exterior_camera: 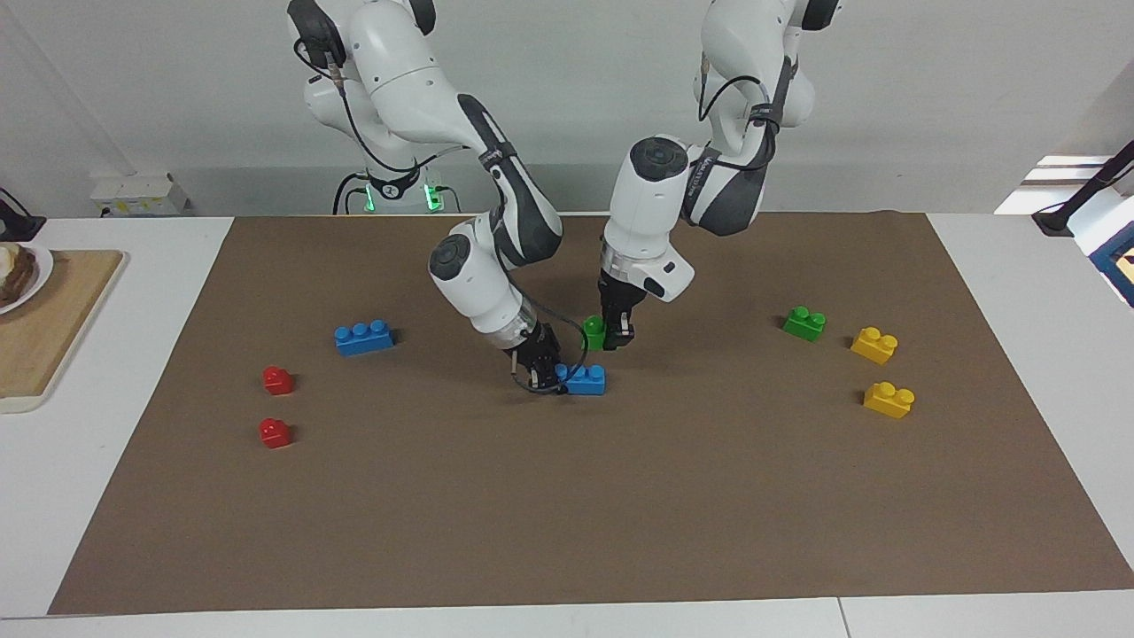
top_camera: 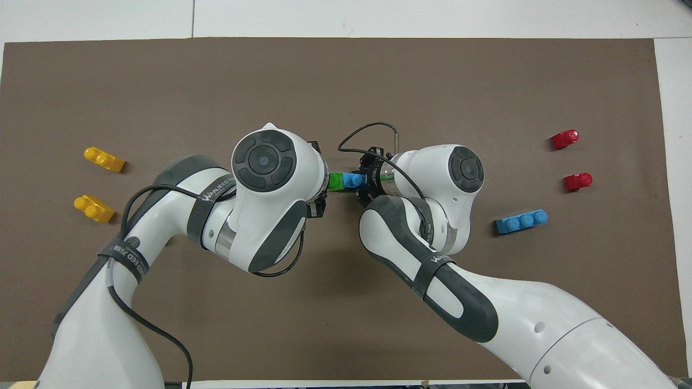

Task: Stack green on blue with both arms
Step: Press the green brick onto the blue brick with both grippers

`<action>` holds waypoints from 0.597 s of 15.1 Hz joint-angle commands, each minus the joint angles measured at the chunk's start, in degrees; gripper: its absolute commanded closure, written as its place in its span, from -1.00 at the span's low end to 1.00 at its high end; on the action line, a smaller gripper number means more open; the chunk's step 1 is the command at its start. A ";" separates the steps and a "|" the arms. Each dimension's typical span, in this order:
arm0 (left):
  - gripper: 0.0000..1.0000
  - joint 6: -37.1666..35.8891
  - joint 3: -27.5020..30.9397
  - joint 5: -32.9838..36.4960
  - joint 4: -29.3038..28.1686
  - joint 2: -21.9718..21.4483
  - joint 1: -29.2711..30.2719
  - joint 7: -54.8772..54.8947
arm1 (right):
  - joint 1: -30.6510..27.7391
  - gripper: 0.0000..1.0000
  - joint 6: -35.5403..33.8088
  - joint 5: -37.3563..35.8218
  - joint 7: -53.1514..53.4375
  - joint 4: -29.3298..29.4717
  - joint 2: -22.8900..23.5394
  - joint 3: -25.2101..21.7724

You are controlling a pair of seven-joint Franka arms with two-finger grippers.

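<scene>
My right gripper (exterior_camera: 554, 378) is shut on one end of a blue three-stud brick (exterior_camera: 586, 379) and holds it low at the brown mat's middle. My left gripper (exterior_camera: 613, 338) is shut on a green two-stud brick (exterior_camera: 594, 333), held a little above the blue brick's free end and apart from it. In the overhead view the green brick (top_camera: 335, 181) sits against the blue brick (top_camera: 354, 179), between my left gripper (top_camera: 326, 182) and my right gripper (top_camera: 364, 181). A second green brick (exterior_camera: 804, 322) and a second blue brick (exterior_camera: 364, 338) lie on the mat.
Two yellow bricks (exterior_camera: 874, 345) (exterior_camera: 889, 400) lie toward the left arm's end. Two red bricks (exterior_camera: 278, 380) (exterior_camera: 275, 433) lie toward the right arm's end. A wooden board (exterior_camera: 49, 328) with a plate lies off the mat at the right arm's end.
</scene>
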 commanded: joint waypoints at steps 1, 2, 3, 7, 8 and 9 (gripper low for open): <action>1.00 0.29 0.92 1.24 4.31 4.41 -2.09 -1.64 | 0.26 1.00 1.79 1.17 -0.73 -0.73 0.61 -0.08; 1.00 0.03 0.92 1.60 4.32 4.33 -1.92 -1.55 | 0.26 1.00 1.79 1.26 -1.43 -0.73 0.61 -0.08; 1.00 -0.15 0.92 1.77 4.15 4.33 -1.92 -1.55 | 0.26 1.00 1.79 1.26 -1.87 -0.82 0.61 -0.08; 1.00 0.29 1.01 3.17 3.79 5.55 -2.00 -1.55 | 0.96 1.00 1.88 1.44 -3.02 -1.08 0.96 -0.08; 1.00 0.20 1.01 3.62 3.79 5.56 -2.00 -1.47 | 1.05 1.00 1.96 1.44 -3.02 -1.17 0.96 -0.08; 1.00 0.29 1.01 3.62 3.71 5.64 -1.92 -1.55 | 1.05 1.00 2.57 1.44 -3.02 -1.35 0.96 -0.08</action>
